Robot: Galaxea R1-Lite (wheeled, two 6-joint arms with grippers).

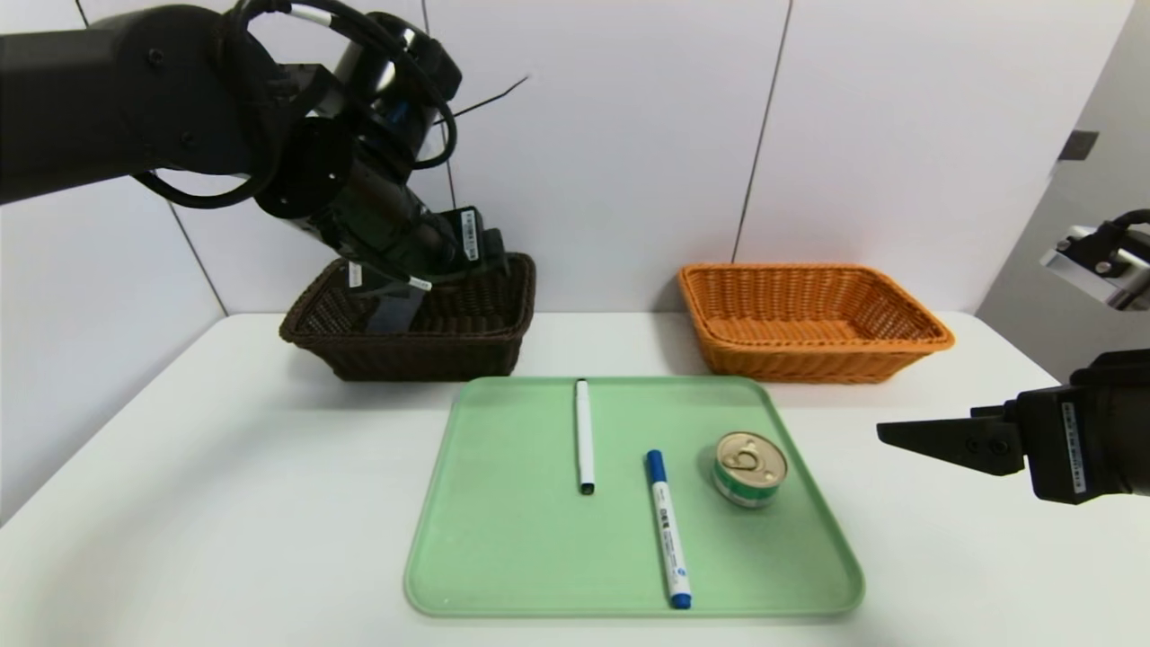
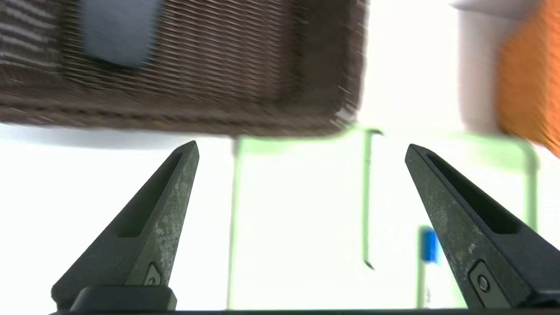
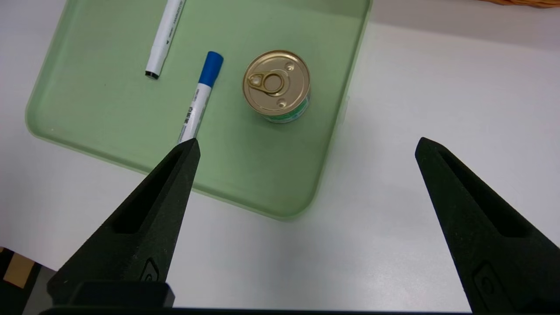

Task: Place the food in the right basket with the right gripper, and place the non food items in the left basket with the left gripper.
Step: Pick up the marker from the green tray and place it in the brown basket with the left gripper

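Black pointed fingers of the left gripper stand spread wide and empty above the near rim of the dark brown woven wicker basket, where a flat grey object lies. On the pale green plastic tray rest a slim white black-tipped marker, a blue-capped white marker and, rightmost, an upright gold-lidded tin can. Parked near right, the right gripper gapes empty; the orange-tan wicker basket sits far right.

Matte black arms, looped black cables, white labels; each hand has pointed fingers.
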